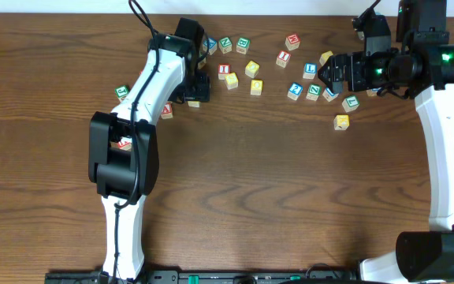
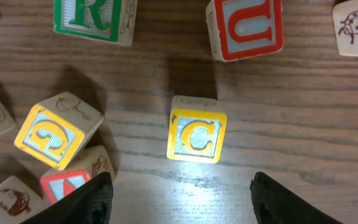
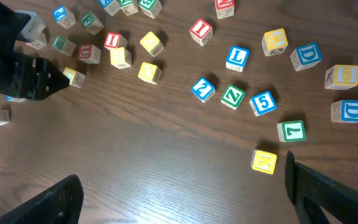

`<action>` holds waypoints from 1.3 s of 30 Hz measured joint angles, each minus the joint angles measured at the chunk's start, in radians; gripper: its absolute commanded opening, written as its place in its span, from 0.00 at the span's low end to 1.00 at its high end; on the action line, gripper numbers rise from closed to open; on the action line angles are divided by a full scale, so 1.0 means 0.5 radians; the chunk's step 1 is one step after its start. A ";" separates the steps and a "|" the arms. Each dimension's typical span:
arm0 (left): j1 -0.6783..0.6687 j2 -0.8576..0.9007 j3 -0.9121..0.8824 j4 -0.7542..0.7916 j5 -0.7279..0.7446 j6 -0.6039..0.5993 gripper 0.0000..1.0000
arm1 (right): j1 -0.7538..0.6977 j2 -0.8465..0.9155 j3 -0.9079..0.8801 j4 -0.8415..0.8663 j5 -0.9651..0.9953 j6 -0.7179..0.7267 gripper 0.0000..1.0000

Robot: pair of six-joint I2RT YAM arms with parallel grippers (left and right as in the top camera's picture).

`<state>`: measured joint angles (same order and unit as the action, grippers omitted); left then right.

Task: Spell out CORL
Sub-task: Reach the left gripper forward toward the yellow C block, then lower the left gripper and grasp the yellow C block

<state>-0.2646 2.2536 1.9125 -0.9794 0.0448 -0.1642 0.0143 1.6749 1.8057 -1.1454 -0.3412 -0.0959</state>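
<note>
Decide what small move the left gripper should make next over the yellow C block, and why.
Probably lower straight down until the fingers straddle the C block. In the left wrist view the left gripper is open with nothing in it, and the block lies centred just ahead of the fingers, clear of its neighbours.

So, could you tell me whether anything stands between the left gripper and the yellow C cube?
Nothing visible does. In the left wrist view, only bare table lies between the open left gripper and the yellow C cube. A red-edged cube sits close beside one finger, off the direct path, and might get nudged.
</note>
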 measured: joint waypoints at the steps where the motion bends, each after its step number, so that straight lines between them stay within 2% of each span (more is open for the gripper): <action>1: 0.000 0.000 -0.014 0.019 0.000 0.000 0.70 | 0.000 0.000 0.000 -0.001 0.000 0.001 0.99; 7: -0.011 0.000 -0.100 0.132 0.000 0.000 0.70 | 0.000 0.000 0.000 -0.005 0.000 0.001 0.99; 39: -0.040 0.000 -0.151 0.314 0.000 0.024 0.70 | 0.000 0.000 0.000 -0.005 0.000 0.001 0.99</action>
<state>-0.2844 2.2536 1.8370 -0.8227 0.0448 -0.1524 0.0143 1.6749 1.8057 -1.1477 -0.3412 -0.0956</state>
